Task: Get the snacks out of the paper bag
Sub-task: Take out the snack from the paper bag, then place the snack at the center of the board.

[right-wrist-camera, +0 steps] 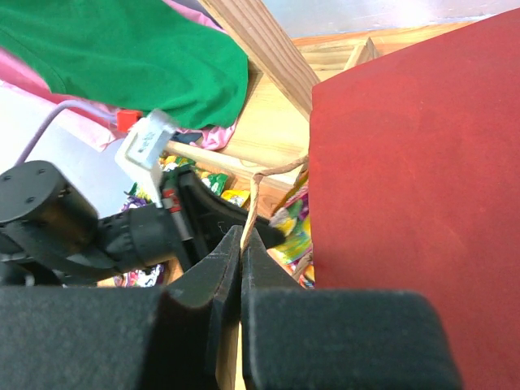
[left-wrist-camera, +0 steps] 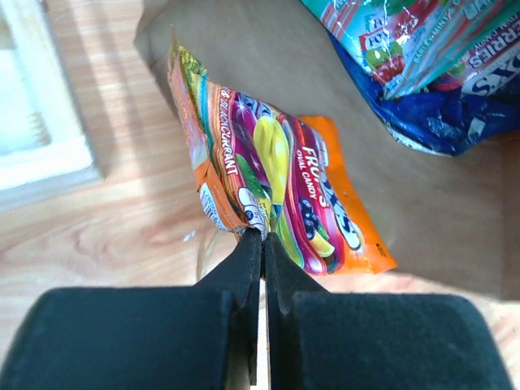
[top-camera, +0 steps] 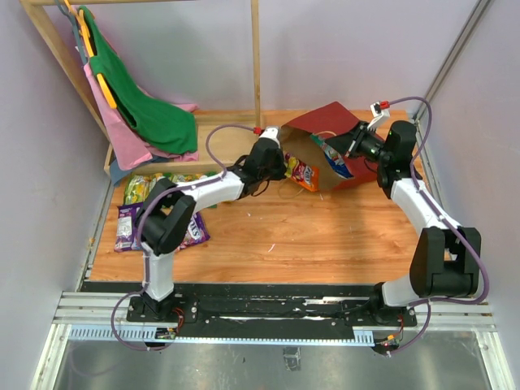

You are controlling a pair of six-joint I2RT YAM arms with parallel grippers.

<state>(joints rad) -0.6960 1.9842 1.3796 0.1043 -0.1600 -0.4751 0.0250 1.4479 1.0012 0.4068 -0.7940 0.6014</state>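
**Ana:** How far along is it?

**Ben:** Partway, I'd say. From above, a heap of packets [top-camera: 154, 191] lies on the surface [top-camera: 276, 236] at about 9 o'clock. It is well apart from the paper bag [top-camera: 329, 120], which lies on its side at 1 o'clock with its mouth facing 8 o'clock.

**Ana:** What's left inside?

**Ben:** An orange packet [left-wrist-camera: 276, 179] lies at the mouth, on the brown inner wall. Deeper in there is a blue chip bag [left-wrist-camera: 439, 122] with a green-and-red packet [left-wrist-camera: 406, 41] on top of it. So at least three are left, and I can't tell whether more are hidden further back.

**Ana:** And the hands?

**Ben:** The left hand [left-wrist-camera: 262, 236] is pinched tight on the near edge of the orange packet. The right hand [right-wrist-camera: 241, 236] is closed on the bag's thin tan handle [right-wrist-camera: 253, 191], which I judge is there to steady the bag.

**Ana:** Could you tell that from above?

**Ben:** No. From above both hands are just dark shapes at the bag, one at its 8 o'clock side and one at 3 o'clock. Only the left wrist camera shows the jaws nipping the packet, and only the right wrist camera shows the handle running up from between the jaws toward 12 o'clock. But the overhead view shows the heap and the bag together.
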